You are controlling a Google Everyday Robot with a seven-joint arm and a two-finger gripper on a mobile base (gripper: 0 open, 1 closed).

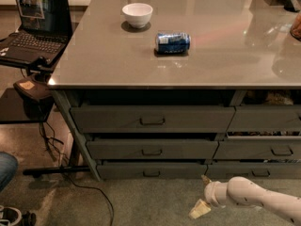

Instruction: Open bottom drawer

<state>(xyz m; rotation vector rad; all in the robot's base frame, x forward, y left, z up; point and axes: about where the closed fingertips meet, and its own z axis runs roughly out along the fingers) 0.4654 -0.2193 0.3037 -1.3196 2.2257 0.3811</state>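
The arm (256, 199) is a smooth, off-white, rounded tube dotted with small dark specks, ending in a ringed collar. Its gripper (202, 195), low beside the bottom drawer (151, 170), carries pale tan wedge-shaped fingers (199, 210), parted.

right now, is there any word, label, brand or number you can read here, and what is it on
None can be read.
On the blue can lying on the table: white markings, too blurred to read.
On the laptop screen: a picture, no legible text.
On the gripper, low near the floor, right of the bottom drawer pull: no marking seen.
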